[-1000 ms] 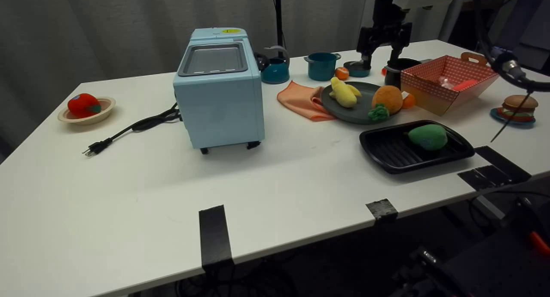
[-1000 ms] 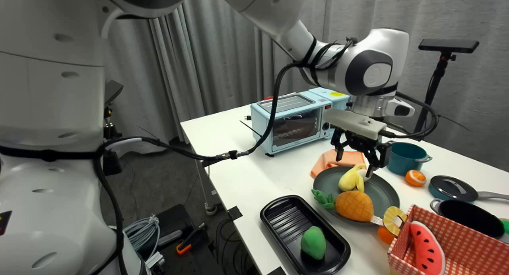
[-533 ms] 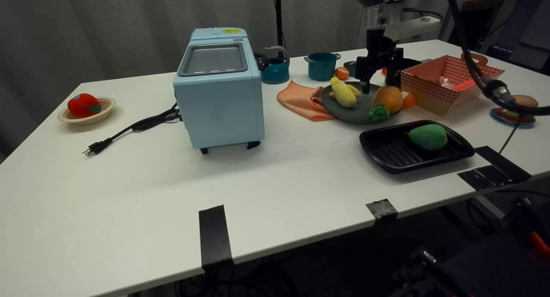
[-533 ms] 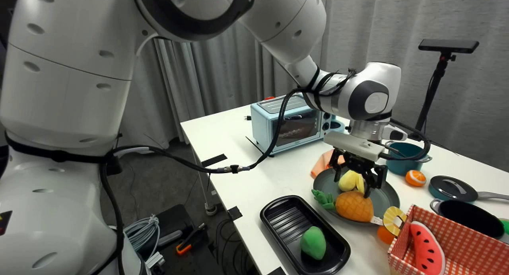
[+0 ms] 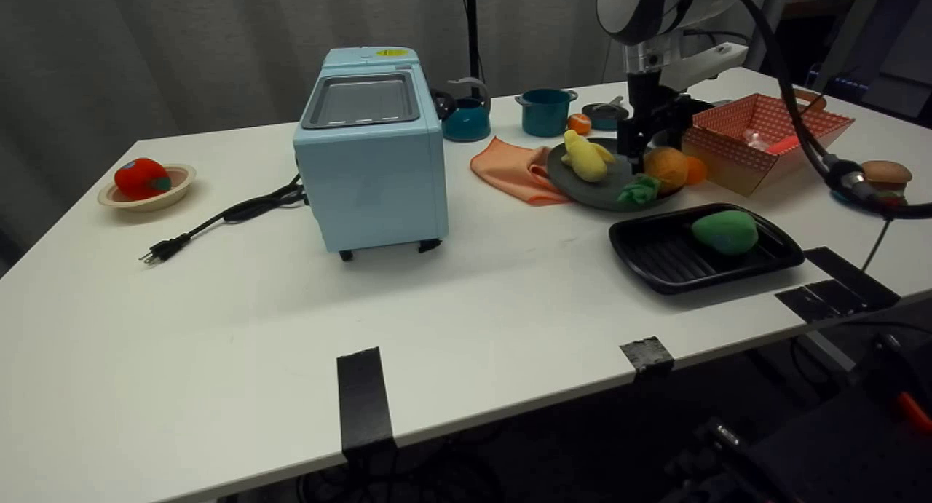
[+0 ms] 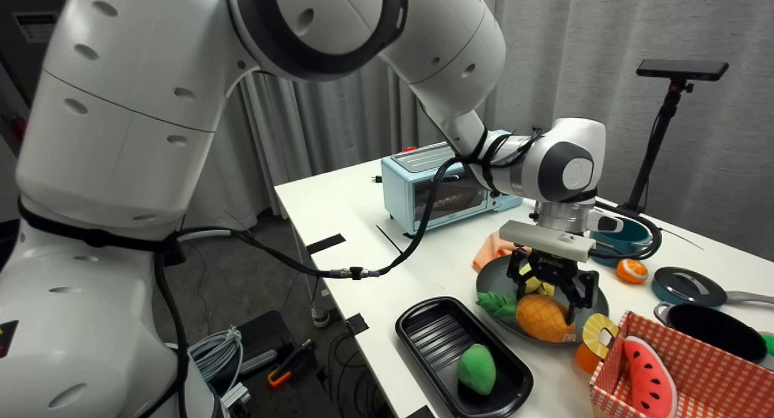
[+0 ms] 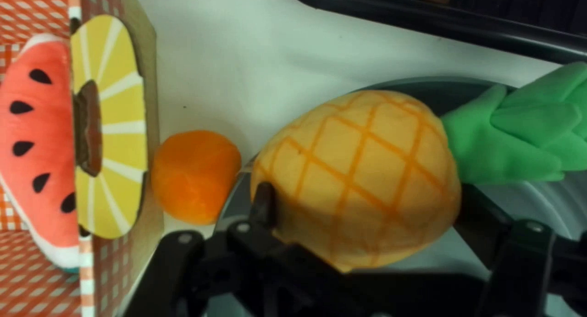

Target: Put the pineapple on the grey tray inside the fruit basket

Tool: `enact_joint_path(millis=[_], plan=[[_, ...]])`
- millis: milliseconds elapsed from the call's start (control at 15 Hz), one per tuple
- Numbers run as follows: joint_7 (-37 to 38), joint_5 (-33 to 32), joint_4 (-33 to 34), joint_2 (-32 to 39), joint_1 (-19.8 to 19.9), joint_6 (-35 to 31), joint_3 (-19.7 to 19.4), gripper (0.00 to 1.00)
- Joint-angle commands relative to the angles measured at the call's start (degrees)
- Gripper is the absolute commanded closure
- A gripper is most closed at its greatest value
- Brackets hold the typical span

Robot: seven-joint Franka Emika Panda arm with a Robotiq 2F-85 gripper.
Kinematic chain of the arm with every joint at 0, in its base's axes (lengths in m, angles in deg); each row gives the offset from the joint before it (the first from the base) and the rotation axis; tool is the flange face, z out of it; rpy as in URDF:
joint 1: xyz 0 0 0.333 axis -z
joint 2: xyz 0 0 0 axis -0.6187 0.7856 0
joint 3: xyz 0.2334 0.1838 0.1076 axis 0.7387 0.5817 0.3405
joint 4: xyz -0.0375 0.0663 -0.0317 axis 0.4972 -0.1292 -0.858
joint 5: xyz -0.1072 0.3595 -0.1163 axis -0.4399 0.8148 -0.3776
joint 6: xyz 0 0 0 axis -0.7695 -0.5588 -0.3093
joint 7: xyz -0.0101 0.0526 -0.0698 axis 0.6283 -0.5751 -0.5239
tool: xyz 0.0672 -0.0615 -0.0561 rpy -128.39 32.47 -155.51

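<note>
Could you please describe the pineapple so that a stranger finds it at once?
On the table, find the grey tray near the basket. The pineapple lies there; unlike the banana and the orange ball nearby, it has a green tuft.

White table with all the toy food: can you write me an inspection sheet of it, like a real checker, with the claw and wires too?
Surface: white table, black tape at its edge.
Job's things: pineapple lies on the grey tray; fruit basket holds a watermelon slice.
Clutter: banana on the grey tray, green lump in the black tray, blue toaster oven.
Claw: fingers on both sides of the pineapple; can't tell if it grips.
Cables: black cable along the robot arm; oven's cord unplugged.
Surroundings: grey curtain behind; black device on a stand.
</note>
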Motion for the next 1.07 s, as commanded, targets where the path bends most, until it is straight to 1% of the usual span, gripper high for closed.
enact_joint_path(millis=[0, 400, 533, 600, 733, 800, 1000], plan=[[0.5, -1.6, 2.3, 2.0, -0.3, 1.9, -0.8, 0.34], [-0.8, 1.2, 3.9, -0.3, 1.0, 2.0, 0.2, 0.79], [-1.4, 2.6, 5.0, -1.4, 1.7, 1.7, 0.5, 0.93], [-1.5, 3.3, 5.6, -2.0, 2.1, 1.6, 0.7, 0.97], [-2.0, 5.6, 7.1, -3.3, 3.0, 1.3, 0.9, 0.94], [-2.1, 6.9, 7.9, -4.1, 3.5, 0.9, 1.0, 0.96], [-2.6, 11.1, 10.9, -6.4, 5.3, 0.5, 1.0, 0.96]])
